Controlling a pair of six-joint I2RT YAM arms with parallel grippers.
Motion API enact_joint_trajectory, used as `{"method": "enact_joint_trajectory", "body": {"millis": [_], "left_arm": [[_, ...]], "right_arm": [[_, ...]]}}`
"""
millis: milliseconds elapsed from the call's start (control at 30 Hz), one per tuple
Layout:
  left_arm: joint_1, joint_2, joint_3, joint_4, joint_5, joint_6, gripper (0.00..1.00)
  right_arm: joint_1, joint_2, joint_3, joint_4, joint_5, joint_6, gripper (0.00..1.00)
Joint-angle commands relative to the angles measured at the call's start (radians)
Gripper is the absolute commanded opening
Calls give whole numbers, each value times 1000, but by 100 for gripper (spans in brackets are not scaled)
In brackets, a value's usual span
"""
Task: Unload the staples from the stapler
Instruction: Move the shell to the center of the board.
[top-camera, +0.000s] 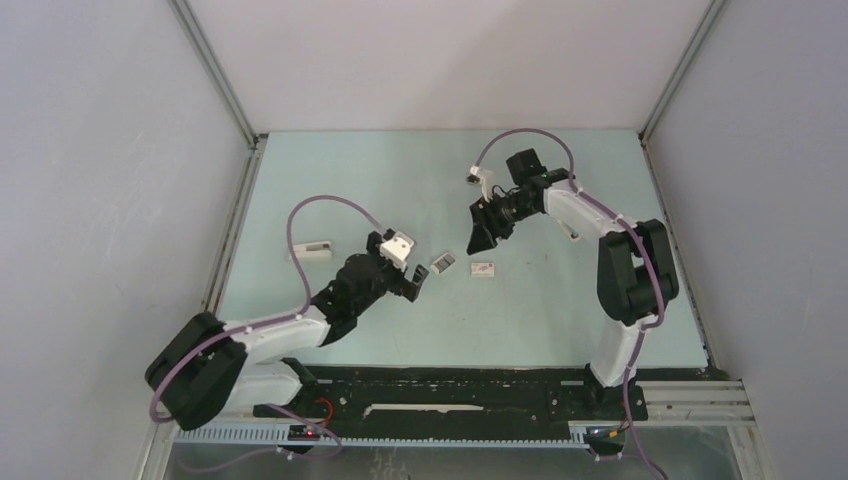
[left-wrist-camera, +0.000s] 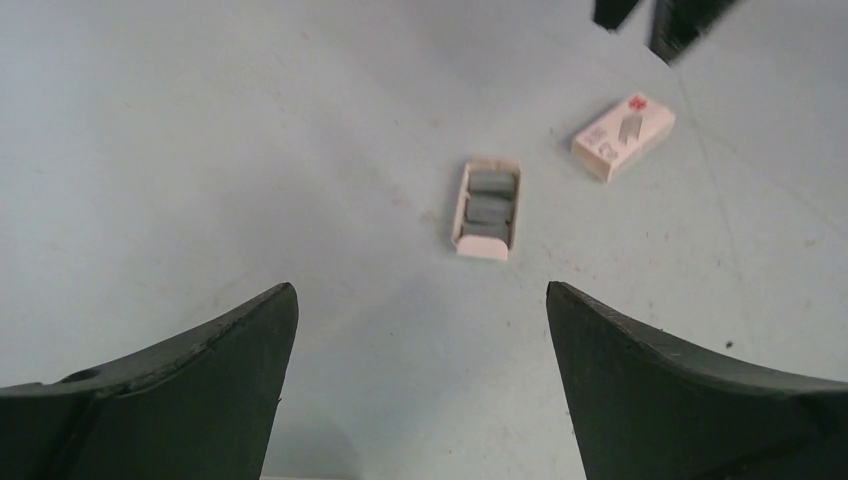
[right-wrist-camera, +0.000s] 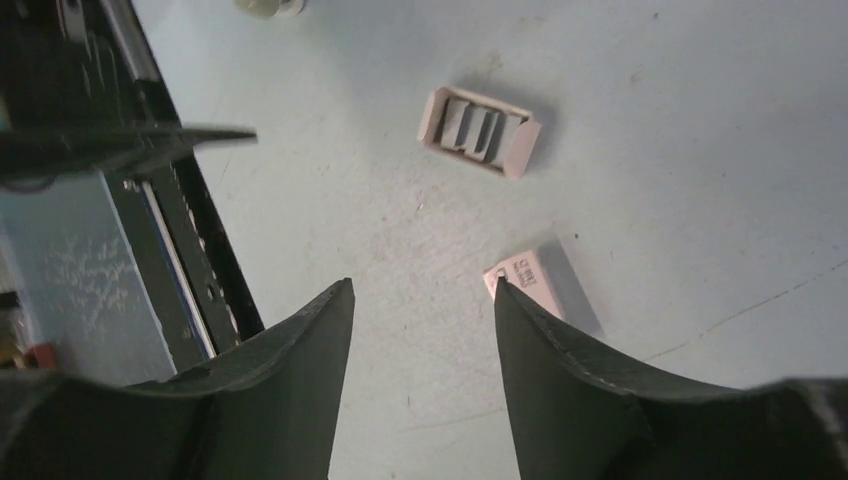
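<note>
A small white tray (left-wrist-camera: 487, 243) lies open on the pale green table, with grey blocks of staples (left-wrist-camera: 488, 208) in it. My left gripper (left-wrist-camera: 420, 286) hovers just short of it, open and empty. The same tray (right-wrist-camera: 478, 130) shows ahead of my right gripper (right-wrist-camera: 422, 284), which is also open with nothing between its fingers. A small white and grey stapler (top-camera: 317, 248) lies to the far left, apart from both grippers. From above, the left gripper (top-camera: 418, 282) is beside the tray (top-camera: 443, 263) and the right gripper (top-camera: 478, 240) is just behind it.
A closed white printed box (left-wrist-camera: 622, 136) lies right of the tray; the same box (right-wrist-camera: 525, 280) is partly hidden by my right finger. Grey walls with metal posts enclose the table (top-camera: 560, 320). A black rail (top-camera: 450, 385) runs along the near edge.
</note>
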Motion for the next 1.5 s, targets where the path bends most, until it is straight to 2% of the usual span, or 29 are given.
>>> {"method": "enact_joint_trajectory", "body": {"millis": [0, 200, 467, 567, 733, 1000, 1100, 1467], "left_arm": [[-28, 117, 37, 108, 18, 60, 100], [-46, 243, 66, 189, 25, 90, 100], [-56, 371, 118, 220, 70, 124, 98], [-55, 426, 154, 220, 56, 118, 95], [-56, 509, 206, 211, 39, 107, 92], [-54, 584, 266, 184, 54, 113, 89], [-45, 613, 297, 150, 82, 113, 81], [-19, 644, 306, 121, 149, 107, 68]], "right_arm": [[20, 72, 98, 15, 77, 153, 59], [36, 135, 121, 28, 121, 217, 45], [72, 231, 183, 39, 219, 310, 35], [76, 265, 207, 43, 244, 325, 24], [77, 328, 264, 23, 257, 330, 13], [98, 384, 310, 2, 255, 329, 10], [108, 393, 312, -3, 248, 328, 10], [131, 413, 308, -23, 199, 319, 10]]}}
